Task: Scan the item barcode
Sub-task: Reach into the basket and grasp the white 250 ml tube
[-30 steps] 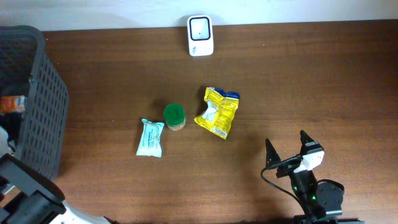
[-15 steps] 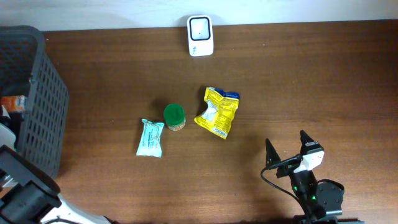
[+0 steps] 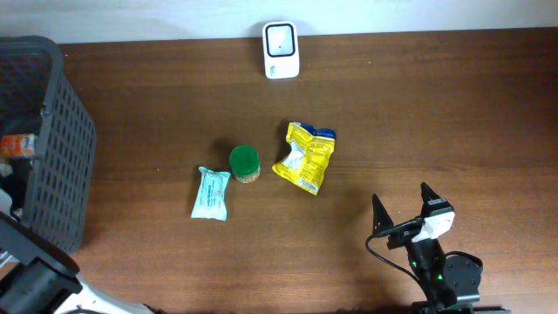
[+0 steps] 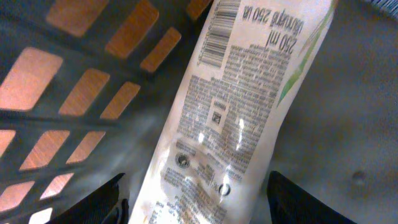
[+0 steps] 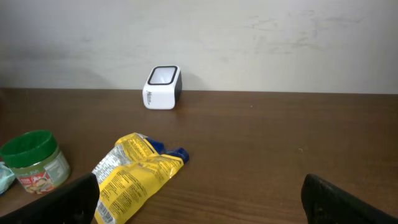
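The bench (image 3: pixel 436 113) is dark brown with a fine wood grain. The basket (image 3: pixel 52 148) at its left edge is dark grey, a lattice of small holes. The pouch (image 4: pixel 230 112) inside it is white with dense black print, a black barcode and a green streak. The scanner (image 3: pixel 281 50) at the far edge is white with a pale, dark-rimmed window. Mid-bench lie a green-lidded jar (image 3: pixel 244 163), a yellow packet (image 3: pixel 305 159) with blue and white patches, and a pale turquoise sachet (image 3: pixel 211 194).
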You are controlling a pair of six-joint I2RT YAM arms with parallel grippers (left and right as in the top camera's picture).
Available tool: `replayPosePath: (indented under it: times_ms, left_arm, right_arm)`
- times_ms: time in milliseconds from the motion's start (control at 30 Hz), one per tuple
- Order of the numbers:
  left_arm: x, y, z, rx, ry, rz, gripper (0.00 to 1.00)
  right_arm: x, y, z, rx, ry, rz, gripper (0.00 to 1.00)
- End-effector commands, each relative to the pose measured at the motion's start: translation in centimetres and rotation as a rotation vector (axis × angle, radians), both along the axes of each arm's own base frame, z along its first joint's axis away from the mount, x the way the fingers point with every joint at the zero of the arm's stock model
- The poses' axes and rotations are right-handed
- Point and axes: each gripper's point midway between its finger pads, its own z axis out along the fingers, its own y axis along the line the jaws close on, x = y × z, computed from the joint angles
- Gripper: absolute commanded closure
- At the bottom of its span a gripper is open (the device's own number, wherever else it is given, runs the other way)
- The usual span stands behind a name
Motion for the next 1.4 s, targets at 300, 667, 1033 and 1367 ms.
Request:
replayPosePath:
  times_ms: [300,667,1033,1367]
  left_arm:
    - [-0.4,-0.9,-4.3,-0.064,0.035,-0.016,0.9]
    - [2.0,-1.7,2.0,0.023,-0.076,-0.04,1.0]
    - [6.6,-8.8,20.9,0.267,-0.453,-0.188,1.0]
    - [4.6,-12.0,31.8,0.463,-0.677,-0.197,1.0]
  right_arm:
    - [-0.1,0.3,-0.3,0.007,0.009,0.012,0.02]
    - [-0.1,0.3,-0.3,0.007,0.009,0.012,0.02]
    - [-0.1,0.3,-0.3,0.007,0.009,0.012,0.02]
    - [-0.1,0.3,-0.3,0.007,0.009,0.012,0.02]
